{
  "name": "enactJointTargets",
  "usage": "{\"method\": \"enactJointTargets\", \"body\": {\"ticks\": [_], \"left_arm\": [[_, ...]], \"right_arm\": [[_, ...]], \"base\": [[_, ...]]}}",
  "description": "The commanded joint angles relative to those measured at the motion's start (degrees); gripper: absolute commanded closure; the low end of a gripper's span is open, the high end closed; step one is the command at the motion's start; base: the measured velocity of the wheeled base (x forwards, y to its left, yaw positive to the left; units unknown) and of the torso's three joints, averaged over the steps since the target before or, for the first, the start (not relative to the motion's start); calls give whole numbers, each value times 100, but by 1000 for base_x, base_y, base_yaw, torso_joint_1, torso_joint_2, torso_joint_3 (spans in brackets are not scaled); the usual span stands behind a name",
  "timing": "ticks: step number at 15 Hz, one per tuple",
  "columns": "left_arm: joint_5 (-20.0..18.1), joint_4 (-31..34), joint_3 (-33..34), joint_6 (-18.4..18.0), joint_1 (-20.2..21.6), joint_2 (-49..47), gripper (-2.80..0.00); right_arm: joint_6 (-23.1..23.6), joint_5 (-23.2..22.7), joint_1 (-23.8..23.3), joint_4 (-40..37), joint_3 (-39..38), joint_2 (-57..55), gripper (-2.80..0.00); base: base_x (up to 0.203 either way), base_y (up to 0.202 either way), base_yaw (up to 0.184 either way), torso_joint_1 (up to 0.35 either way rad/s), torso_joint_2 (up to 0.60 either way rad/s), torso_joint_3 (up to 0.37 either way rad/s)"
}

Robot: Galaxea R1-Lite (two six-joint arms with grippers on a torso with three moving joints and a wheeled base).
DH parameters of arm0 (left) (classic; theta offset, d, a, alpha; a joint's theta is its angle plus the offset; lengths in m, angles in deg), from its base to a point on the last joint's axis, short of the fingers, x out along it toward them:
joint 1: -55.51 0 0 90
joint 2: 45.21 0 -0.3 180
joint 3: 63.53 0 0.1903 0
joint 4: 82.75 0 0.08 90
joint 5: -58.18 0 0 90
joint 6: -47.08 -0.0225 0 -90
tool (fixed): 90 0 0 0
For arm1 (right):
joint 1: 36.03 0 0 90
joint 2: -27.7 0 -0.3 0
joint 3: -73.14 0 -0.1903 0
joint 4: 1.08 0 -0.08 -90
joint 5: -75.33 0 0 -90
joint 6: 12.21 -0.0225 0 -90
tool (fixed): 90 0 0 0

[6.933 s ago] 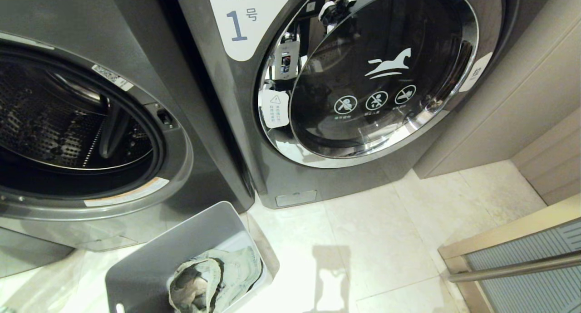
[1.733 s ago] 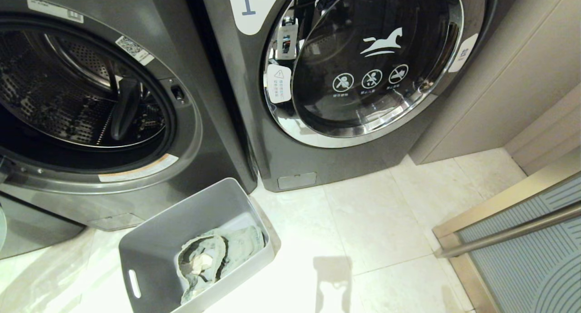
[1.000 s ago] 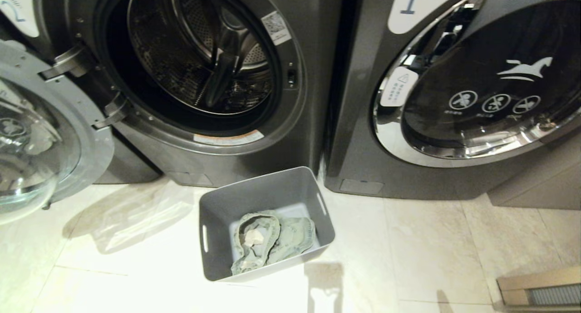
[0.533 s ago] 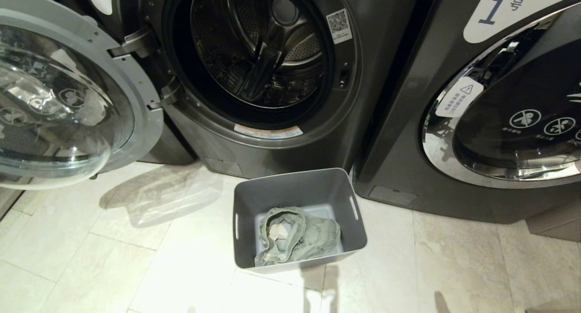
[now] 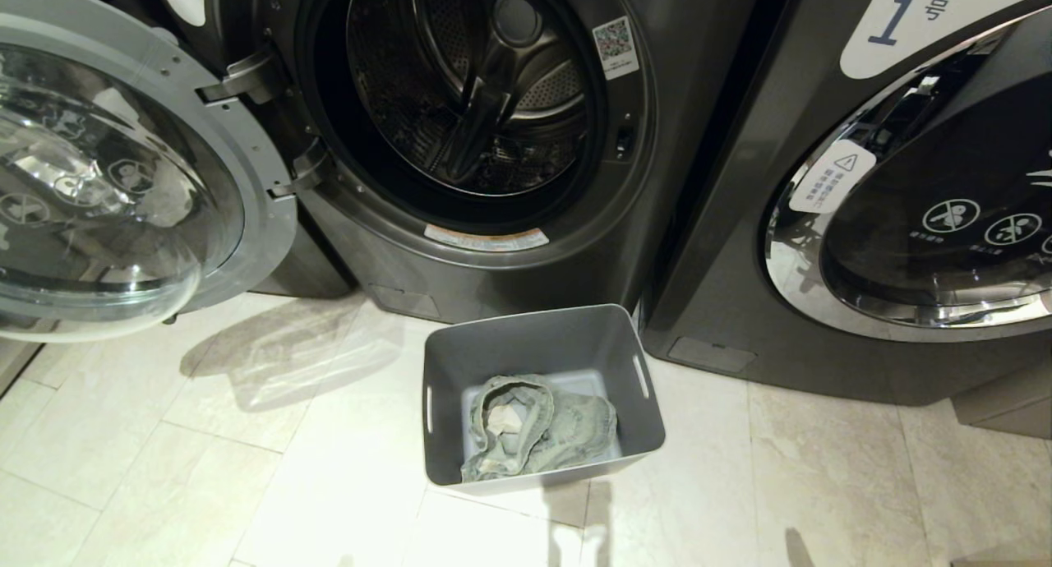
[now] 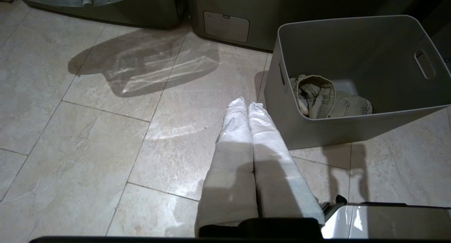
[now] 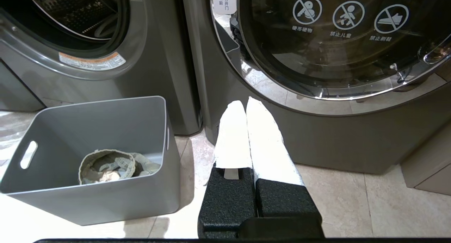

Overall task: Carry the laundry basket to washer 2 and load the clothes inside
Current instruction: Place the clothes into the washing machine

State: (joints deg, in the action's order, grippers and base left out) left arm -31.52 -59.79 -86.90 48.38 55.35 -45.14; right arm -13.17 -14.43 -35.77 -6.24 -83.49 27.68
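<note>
Both grippers — left gripper (image 6: 247, 104), right gripper (image 7: 245, 104) — I'm keeping pinched closed, empty, while the clothes (image 5: 538, 426) are sitting in the laundry basket (image 5: 526, 341) before washer 2 (image 5: 460, 107).

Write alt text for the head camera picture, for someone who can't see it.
A grey laundry basket holding crumpled grey-green clothes sits on a pale tiled floor before washer 2, whose door hangs open to the left, showing the steel drum. Right of it, washer 1 is shut.
</note>
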Motion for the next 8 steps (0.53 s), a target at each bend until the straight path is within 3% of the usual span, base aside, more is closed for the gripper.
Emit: {"method": "enactJointTargets", "body": {"ticks": [1,5,8], "left_arm": [[5,-2,0,3,-2,-7,0],[5,-2,0,3,-2,-7,0],[5,-2,0,3,-2,-7,0]], "right_arm": [[0,2,0,7,-229,-6,0],[0,2,0,16,-229,-6,0],[0,2,0,7,-229,-6,0]], "base": [[0,0,0,0,0,0],[-1,37,-5,1,0,1],[0,176,-3,2,-1,5]]}}
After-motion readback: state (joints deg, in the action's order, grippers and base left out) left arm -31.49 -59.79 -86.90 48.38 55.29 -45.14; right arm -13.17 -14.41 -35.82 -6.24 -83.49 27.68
